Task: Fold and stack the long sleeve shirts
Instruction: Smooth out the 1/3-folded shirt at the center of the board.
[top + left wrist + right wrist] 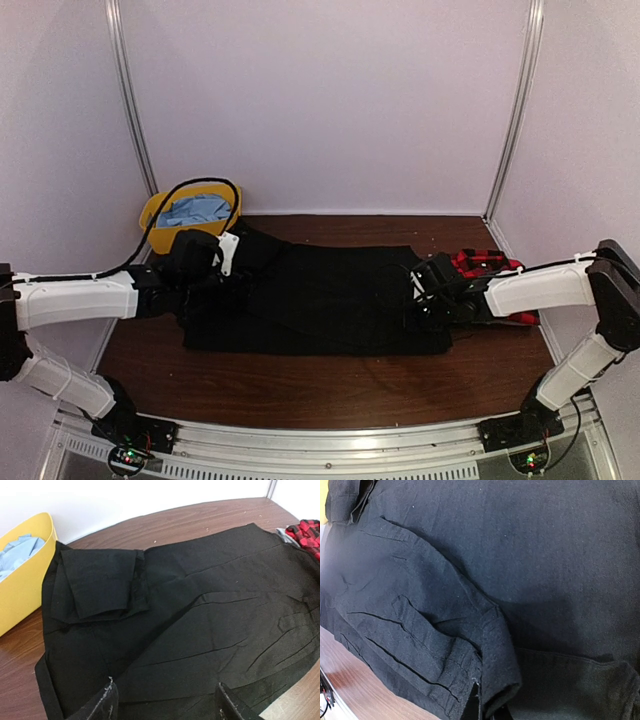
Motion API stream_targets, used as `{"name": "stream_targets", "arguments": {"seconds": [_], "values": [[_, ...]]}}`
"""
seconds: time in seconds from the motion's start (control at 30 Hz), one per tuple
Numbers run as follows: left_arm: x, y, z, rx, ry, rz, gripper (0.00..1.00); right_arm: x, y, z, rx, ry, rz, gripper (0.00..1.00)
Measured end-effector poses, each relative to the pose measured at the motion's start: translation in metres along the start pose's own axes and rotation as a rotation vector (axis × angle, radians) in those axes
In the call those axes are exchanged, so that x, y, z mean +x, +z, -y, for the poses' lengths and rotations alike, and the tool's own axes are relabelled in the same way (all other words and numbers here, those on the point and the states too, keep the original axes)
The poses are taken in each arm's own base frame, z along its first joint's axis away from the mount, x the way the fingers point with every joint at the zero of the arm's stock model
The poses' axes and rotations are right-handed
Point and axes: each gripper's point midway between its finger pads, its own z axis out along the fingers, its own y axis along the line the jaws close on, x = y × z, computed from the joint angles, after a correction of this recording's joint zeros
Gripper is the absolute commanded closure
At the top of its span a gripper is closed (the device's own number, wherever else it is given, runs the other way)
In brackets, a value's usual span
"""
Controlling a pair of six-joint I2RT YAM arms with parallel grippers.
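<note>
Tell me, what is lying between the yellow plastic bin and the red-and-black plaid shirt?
The plain black cloth shirt, spread flat on the wooden table; the top view shows it best.

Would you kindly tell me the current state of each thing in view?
black shirt: spread flat, one sleeve folded in
plaid shirt: folded, on the stack
yellow bin: upright, holding blue cloth
left gripper: fingers open, empty
right gripper: fingers shut on black shirt

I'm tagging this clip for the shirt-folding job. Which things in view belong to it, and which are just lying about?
For the job: black shirt; plaid shirt; yellow bin; blue cloth inside it.
Lying about: nothing.
</note>
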Motion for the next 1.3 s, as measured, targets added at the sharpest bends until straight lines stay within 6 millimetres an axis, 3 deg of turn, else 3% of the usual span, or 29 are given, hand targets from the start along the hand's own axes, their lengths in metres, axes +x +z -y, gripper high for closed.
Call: {"name": "stream_targets", "arguments": {"seconds": [0.37,0.87,1.13,1.3], "values": [[0.015,0.001,-0.010,-0.045,0.008,-0.044,0.32,-0.002,-0.009,0.007,-0.002,-0.006,-0.012,0.96],[0.021,0.004,-0.012,-0.053,0.013,-0.062,0.32,-0.002,-0.012,0.040,0.035,-0.043,-0.083,0.93],[0.025,0.006,-0.010,-0.047,0.015,-0.072,0.32,0.008,0.002,0.050,0.045,-0.073,-0.147,0.92],[0.030,0.007,-0.010,-0.045,0.017,-0.083,0.31,0.003,0.002,0.049,0.044,-0.089,-0.148,0.92]]}}
